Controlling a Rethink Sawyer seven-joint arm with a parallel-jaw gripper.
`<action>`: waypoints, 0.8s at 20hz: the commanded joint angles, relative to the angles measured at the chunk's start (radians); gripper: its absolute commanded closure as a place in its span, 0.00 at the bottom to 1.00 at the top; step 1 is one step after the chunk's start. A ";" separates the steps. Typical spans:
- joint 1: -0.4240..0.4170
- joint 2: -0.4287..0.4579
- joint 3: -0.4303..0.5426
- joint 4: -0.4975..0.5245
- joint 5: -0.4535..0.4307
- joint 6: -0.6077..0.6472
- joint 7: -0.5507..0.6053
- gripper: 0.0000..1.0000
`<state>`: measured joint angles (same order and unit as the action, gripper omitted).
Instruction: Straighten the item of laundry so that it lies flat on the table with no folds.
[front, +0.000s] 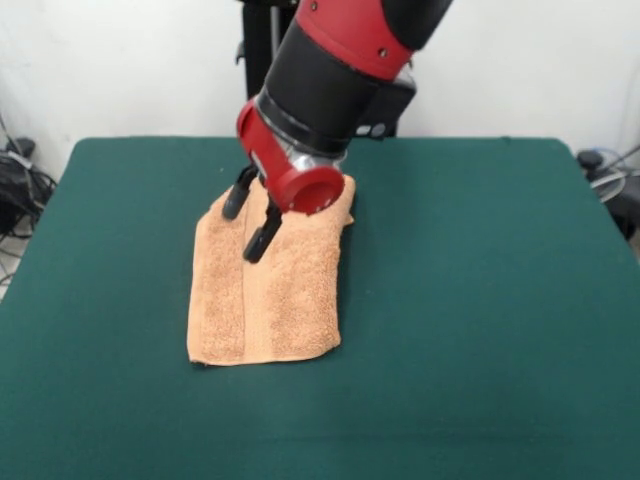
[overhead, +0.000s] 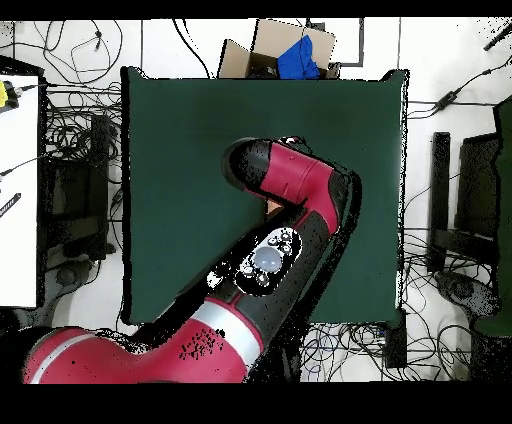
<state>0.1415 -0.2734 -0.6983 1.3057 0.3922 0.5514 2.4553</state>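
Gripper (front: 250, 222) stands spread wide, fingers (front: 262, 240) holding nothing, tips over the towel (front: 268, 300). Below them the orange-tan towel lies folded lengthwise, doubled, on the green table (front: 480, 300).

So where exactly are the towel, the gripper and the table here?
towel (front: 275, 310): front view, on its flat middle.
gripper (front: 249, 222): front view, midway between the two black fingertips, above the towel's far end.
table (front: 480, 300): front view, bare green top.

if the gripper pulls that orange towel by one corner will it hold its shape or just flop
Probably flop: the towel looks like soft terry, folded over itself. It likely drags rather than slides on the felt-like table. The open gripper should find it light.
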 joint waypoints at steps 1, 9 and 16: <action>0.032 -0.085 0.012 0.099 -0.006 0.137 0.180 0.00; 0.022 -0.032 0.040 0.140 -0.005 -0.032 0.207 0.00; 0.011 -0.032 0.053 0.134 -0.030 -0.093 0.148 0.00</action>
<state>0.1653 -0.3437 -0.7304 1.3472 0.3920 0.5156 2.4553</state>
